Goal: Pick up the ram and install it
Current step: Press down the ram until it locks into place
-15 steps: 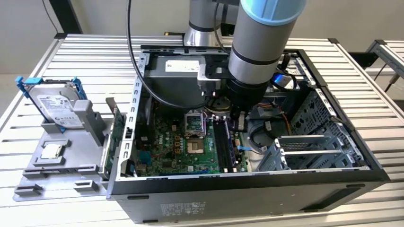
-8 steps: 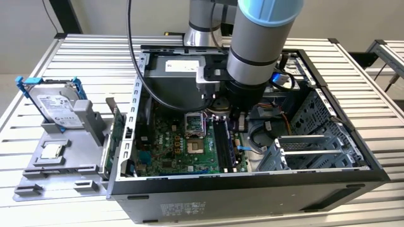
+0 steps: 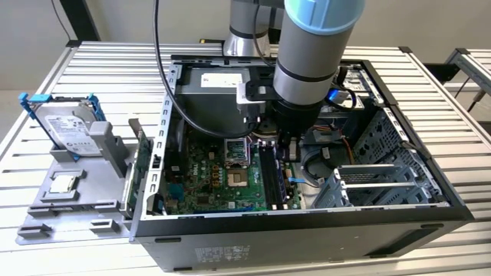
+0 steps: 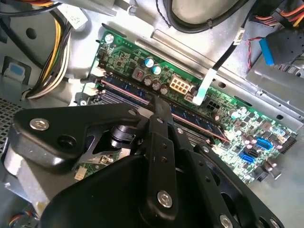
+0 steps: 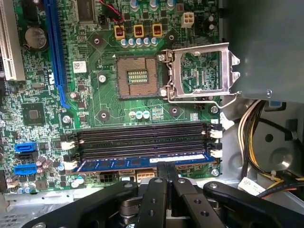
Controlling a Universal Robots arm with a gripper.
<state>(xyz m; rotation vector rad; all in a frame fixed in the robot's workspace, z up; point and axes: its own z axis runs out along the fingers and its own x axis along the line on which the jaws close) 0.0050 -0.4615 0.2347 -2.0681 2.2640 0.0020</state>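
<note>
Inside the open computer case (image 3: 307, 230), the ram (image 5: 142, 164) stands on edge in the motherboard (image 5: 104, 104) slot nearest the arm. The jaws are pressed together directly over the ram's top edge near its middle, seemingly touching it, though contact is hard to confirm.

Exterior view high above open computer case (image 3: 307, 224), both wrist views close over its motherboard (image 5: 99, 102)

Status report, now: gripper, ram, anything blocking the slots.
Gripper down inside the case, fingers together on the ram's edge. Ram lying along the outermost slot. Other slots bare, nothing across them.
</note>
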